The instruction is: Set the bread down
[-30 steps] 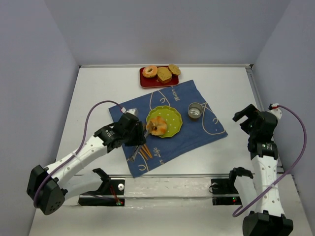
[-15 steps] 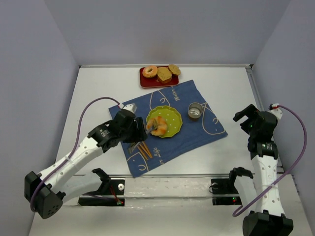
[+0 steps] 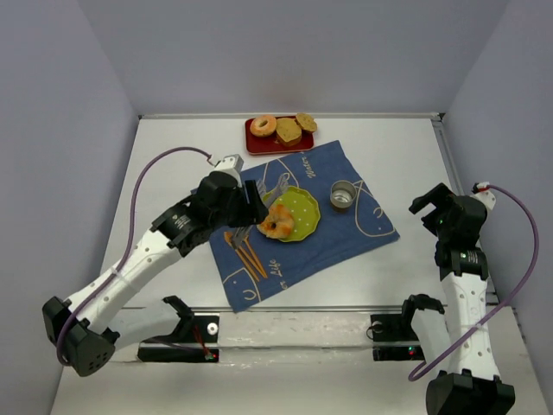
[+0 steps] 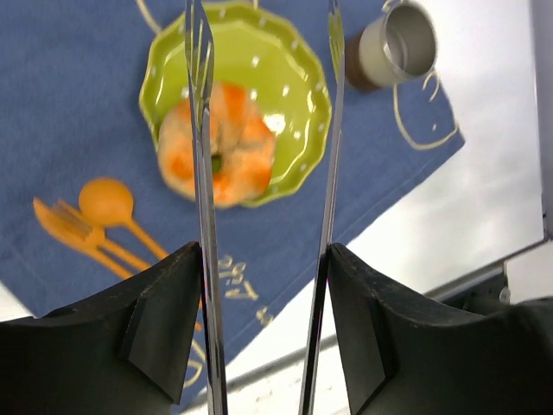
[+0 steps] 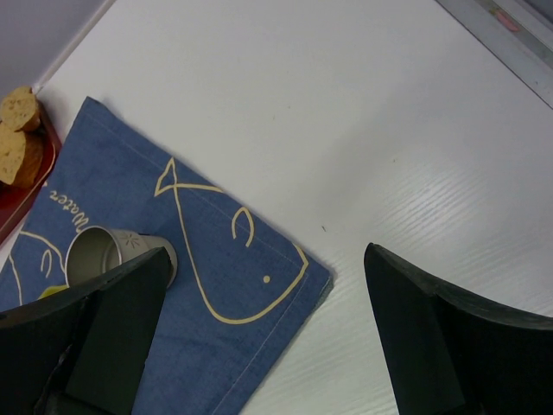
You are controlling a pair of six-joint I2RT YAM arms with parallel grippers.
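Observation:
A round orange-glazed bread (image 3: 278, 223) lies on the green plate (image 3: 304, 210) on the blue cloth (image 3: 363, 226). In the left wrist view the bread (image 4: 216, 151) sits on the plate's (image 4: 289, 78) near-left part. My left gripper (image 3: 257, 204) hovers at the plate's left edge. Two thin metal tong blades run along the inner faces of its fingers (image 4: 173, 303) and are spread apart (image 4: 263, 251), above the bread and not touching it. My right gripper (image 3: 435, 203) is open and empty at the right over bare table (image 5: 268, 303).
A red tray (image 3: 253, 145) with several more breads stands at the back. A metal cup (image 3: 343, 195) stands right of the plate, also in the left wrist view (image 4: 399, 39) and the right wrist view (image 5: 108, 251). Orange plastic cutlery (image 3: 245, 251) lies on the cloth left of the plate.
The left gripper has let go of the bread onto the plate and has moved up and back. The right arm has not moved.

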